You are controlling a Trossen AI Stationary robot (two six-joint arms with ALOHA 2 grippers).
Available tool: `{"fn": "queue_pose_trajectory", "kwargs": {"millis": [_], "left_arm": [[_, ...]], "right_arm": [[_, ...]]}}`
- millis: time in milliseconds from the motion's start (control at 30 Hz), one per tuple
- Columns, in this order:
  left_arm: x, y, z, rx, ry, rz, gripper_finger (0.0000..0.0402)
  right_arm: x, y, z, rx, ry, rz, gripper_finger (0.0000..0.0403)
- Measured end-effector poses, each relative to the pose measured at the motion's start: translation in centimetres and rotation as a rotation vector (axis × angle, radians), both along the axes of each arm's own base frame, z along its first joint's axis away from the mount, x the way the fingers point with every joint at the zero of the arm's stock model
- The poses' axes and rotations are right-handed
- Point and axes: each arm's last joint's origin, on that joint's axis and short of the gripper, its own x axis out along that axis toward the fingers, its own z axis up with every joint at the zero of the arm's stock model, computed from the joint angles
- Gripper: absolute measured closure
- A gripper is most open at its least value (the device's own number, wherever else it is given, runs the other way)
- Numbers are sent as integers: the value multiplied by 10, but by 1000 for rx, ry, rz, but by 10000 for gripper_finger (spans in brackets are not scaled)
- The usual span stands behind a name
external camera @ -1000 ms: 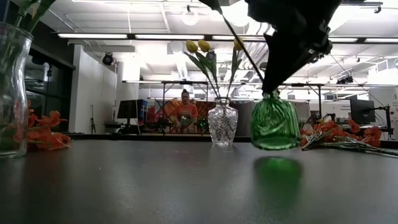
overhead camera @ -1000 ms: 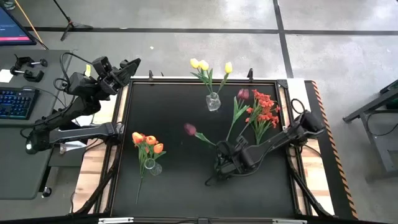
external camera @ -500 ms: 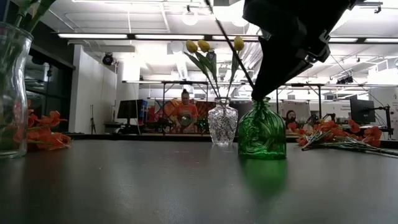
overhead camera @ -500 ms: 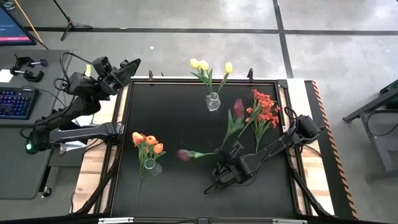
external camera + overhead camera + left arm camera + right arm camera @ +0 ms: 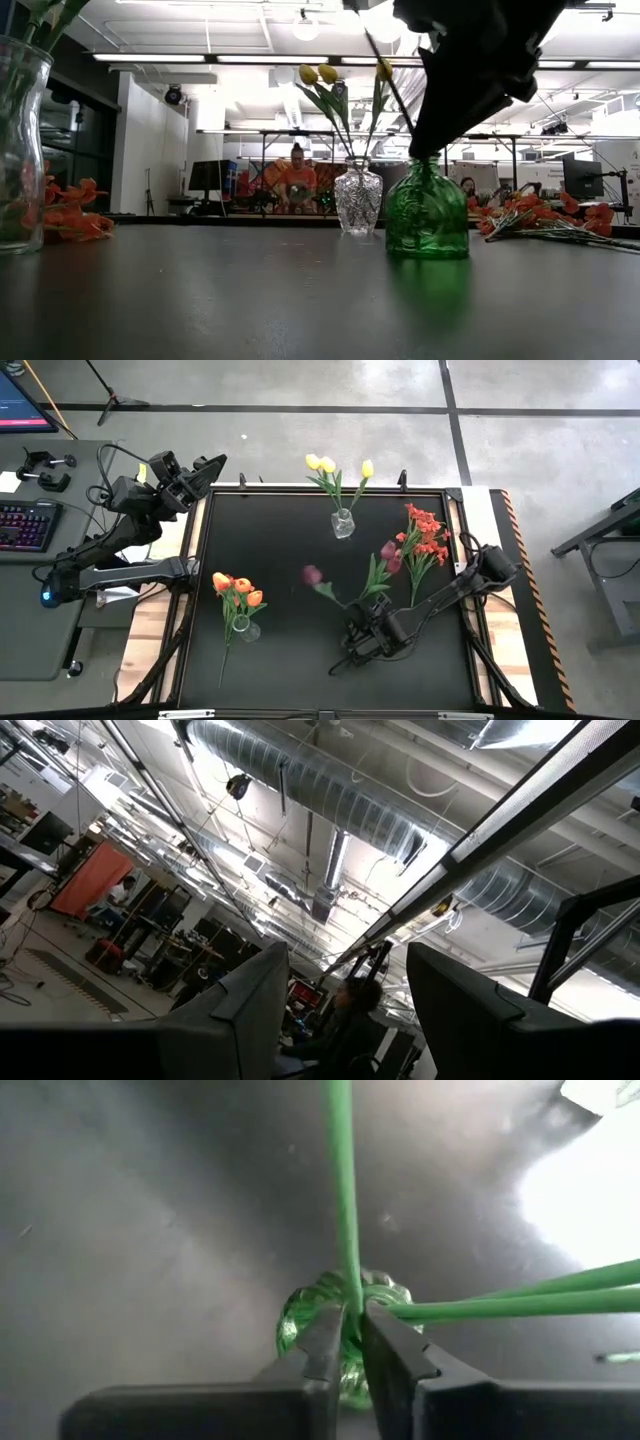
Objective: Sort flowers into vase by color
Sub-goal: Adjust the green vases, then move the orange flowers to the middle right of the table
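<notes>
The right gripper [image 5: 349, 1342] pinches a thin green stem [image 5: 343, 1200] just above the mouth of the green vase [image 5: 426, 212], which stands on the black table [image 5: 280, 560] holding three maroon tulips [image 5: 312, 574], while the left gripper [image 5: 205, 468] waits off the table's far-left corner, fingers apart.

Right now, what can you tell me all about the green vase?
The green vase looks like clear green glass with a ribbed, swirly round belly and a narrow neck. It stands upright on the black table, right of the clear vase. Thin green stems stick out of its mouth, and the right hand pinches there.
</notes>
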Motion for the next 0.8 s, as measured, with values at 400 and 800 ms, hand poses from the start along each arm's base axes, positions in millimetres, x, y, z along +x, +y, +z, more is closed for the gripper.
{"fn": "queue_pose_trajectory", "kwargs": {"millis": [400, 800], "left_arm": [[0, 0, 0, 0, 1, 0, 209], [0, 0, 0, 0, 2, 0, 209]], "right_arm": [[-10, -4, 33, 115, -42, 26, 198], [-11, 1, 52, 198, -100, 144, 164]]}}
